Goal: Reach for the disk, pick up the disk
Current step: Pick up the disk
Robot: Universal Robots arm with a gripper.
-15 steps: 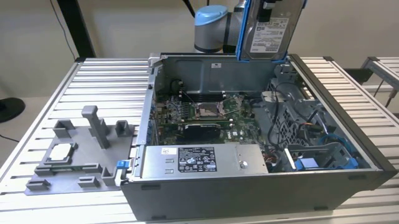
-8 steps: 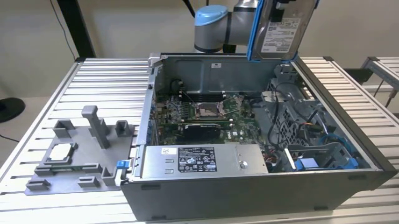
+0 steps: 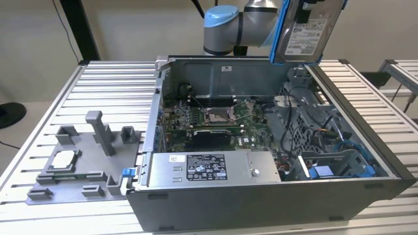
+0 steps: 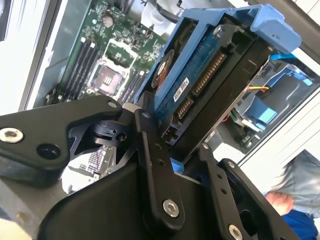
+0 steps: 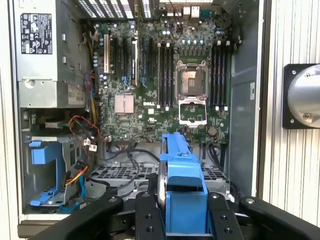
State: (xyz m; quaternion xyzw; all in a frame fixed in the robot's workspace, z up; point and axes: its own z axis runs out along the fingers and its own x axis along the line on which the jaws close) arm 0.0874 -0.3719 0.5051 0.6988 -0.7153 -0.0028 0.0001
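Exterior view: the disk [image 3: 307,30] hangs on edge, label showing, high above the far right corner of the open computer case [image 3: 261,196], below the robot arm [image 3: 228,27]. The case sits on a slatted metal surface [image 3: 117,83] beside a grey fixture tray [image 3: 78,161], which holds a small white-topped chip [image 3: 64,159]. A pale wall stands behind.

Second wrist view: the end effector [image 4: 182,145] is closed on the disk [image 4: 200,85], its black fingers [image 4: 150,145] pressing either side of the drive and its blue bracket [image 4: 270,25]. The green motherboard [image 4: 100,60] lies well below. A person's sleeve [image 4: 300,175] appears beyond the case.

First wrist view: the end effector [image 5: 182,200] clamps the blue-edged disk [image 5: 182,175], lifted clear above the motherboard [image 5: 165,75] and the grey power supply [image 5: 45,55], with the slatted surface [image 5: 295,150] alongside.
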